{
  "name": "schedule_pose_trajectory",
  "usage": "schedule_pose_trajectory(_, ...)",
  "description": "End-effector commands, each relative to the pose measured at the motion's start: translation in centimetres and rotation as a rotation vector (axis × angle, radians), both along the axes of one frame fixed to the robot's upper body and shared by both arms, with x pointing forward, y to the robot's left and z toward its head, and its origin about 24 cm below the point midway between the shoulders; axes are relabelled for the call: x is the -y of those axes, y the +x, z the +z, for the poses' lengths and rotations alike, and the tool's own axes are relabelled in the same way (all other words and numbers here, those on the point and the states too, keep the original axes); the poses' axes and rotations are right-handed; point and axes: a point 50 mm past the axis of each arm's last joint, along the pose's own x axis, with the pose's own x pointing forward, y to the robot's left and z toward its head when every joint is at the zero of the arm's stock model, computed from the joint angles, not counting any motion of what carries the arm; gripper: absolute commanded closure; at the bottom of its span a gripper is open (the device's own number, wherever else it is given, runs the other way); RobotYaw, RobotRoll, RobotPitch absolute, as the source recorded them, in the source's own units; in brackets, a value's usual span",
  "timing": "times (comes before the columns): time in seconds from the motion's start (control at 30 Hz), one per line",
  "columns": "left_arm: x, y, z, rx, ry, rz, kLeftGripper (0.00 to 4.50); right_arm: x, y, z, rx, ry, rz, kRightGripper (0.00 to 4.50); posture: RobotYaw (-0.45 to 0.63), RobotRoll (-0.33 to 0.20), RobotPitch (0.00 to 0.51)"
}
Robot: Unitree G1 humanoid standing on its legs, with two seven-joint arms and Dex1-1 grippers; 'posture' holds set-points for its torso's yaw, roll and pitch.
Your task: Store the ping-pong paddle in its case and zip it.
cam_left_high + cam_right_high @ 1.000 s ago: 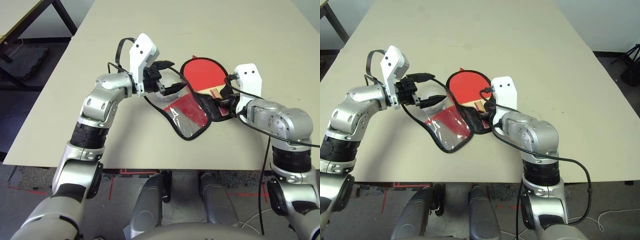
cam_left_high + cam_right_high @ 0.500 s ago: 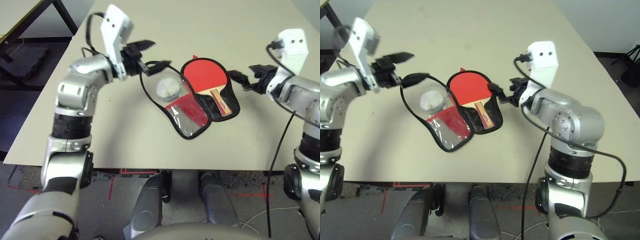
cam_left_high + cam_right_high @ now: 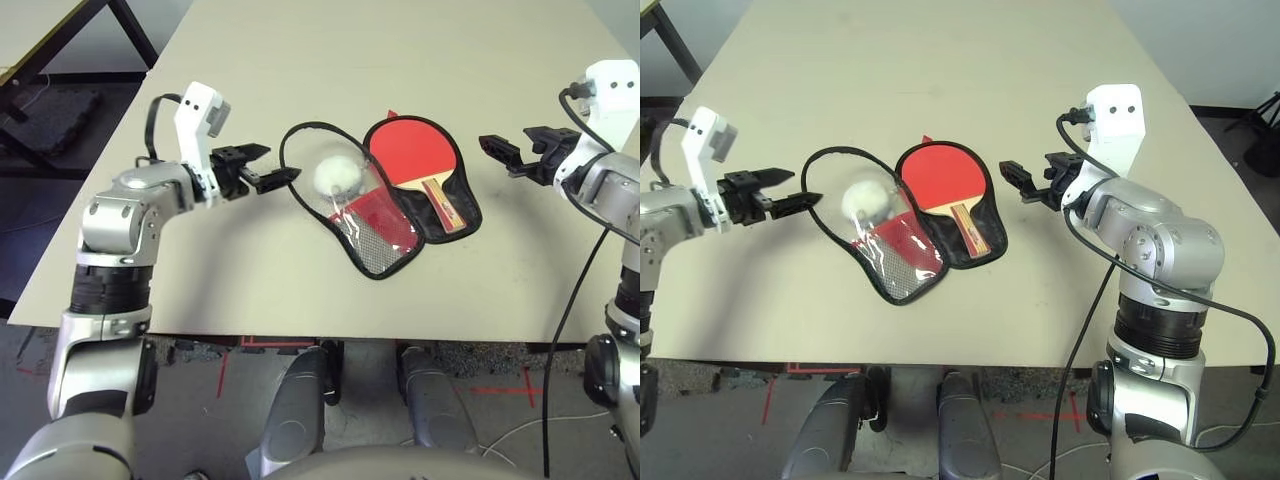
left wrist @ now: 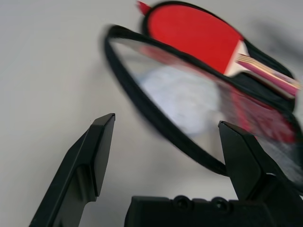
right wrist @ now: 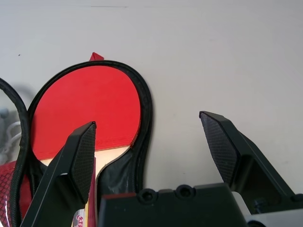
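Bare table [image 3: 300, 60] lies all around the opened case [image 3: 385, 215], where a whitish ball [image 3: 337, 175] blocks one flap.

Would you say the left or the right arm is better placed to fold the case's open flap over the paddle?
Probably left: its open end effector hovers right beside the raised flap; the right end effector is away from it.

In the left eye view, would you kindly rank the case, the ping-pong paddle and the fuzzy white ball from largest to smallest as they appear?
1. The case, lying open.
2. The ping-pong paddle, lying in the case's right half.
3. The fuzzy white ball, clearly smallest.
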Motion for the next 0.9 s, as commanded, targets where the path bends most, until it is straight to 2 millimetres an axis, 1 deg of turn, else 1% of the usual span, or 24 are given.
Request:
schedule_pose_trajectory(0.03, 1.4, -0.3, 0.1, -0.029, -0.046, -0.054, 0.0, 0.4, -0.1, -0.3, -0.008, -0.002, -0.019, 0.01, -0.04, 0.0, 0.212)
schedule_pose_trajectory(0.3, 3.6, 0.4, 1.1, -0.013, -0.096, -0.106, 0.0, 0.3, -0.2, -0.2, 0.003, 0.0, -0.028, 0.01, -0.05, 0.0, 0.215)
schedule_pose_trajectory(0.4, 4.6, 0.8, 2.0, 0.002, -0.126, -0.14, 0.0, 0.2, -0.2, -0.2, 0.007, 0.0, -0.031, 0.01, -0.06, 0.0, 0.215)
schedule_pose_trajectory(0.53, 6.5, 1.7, 3.7, 0.039, -0.16, -0.211, 0.0, 0.2, -0.1, 0.0, 0.023, 0.006, -0.045, 0.01, -0.06, 0.0, 0.216)
schedule_pose_trajectory(0.67, 8.1, 2.4, 4.6, 0.054, -0.188, -0.265, 0.0, 0.1, 0.0, 0.2, 0.029, 0.007, -0.05, 0.01, -0.07, 0.0, 0.218)
schedule_pose_trajectory(0.77, 9.3, 3.2, 4.7, 0.06, -0.201, -0.291, 0.0, 0.2, 0.2, 0.2, 0.034, 0.008, -0.065, 0.01, -0.07, 0.0, 0.218)
schedule_pose_trajectory(0.9, 10.6, 4.4, 3.8, 0.043, -0.22, -0.294, 0.0, 0.7, 0.4, 0.7, 0.061, 0.003, -0.117, 0.01, -0.08, 0.0, 0.216)
